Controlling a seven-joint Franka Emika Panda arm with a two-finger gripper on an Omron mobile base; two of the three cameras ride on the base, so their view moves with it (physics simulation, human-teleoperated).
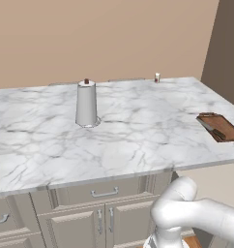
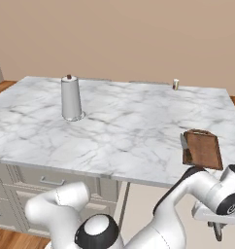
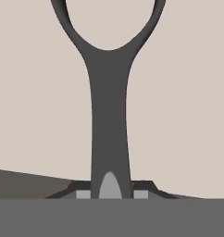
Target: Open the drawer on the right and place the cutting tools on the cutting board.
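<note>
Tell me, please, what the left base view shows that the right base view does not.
Left base view: two grey-beige panelled cabinet doors with vertical silver handles under the counter, and a dark brown wall at the right.

Right base view: the gripper, lower than the counter's edge, shut on a slim dark grey tool.

Both: the grey-white marble countertop, a tall white cylinder with a dark red knob, a small jar at the far edge, and the reddish-brown wooden cutting board with a knife on it.

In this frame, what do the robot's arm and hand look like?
The arm is glossy white, built of rounded tubular links with dark grey to black joint bands and caps. The hand has a flat white body with small dark fingers below. No cables or markings show.
</note>
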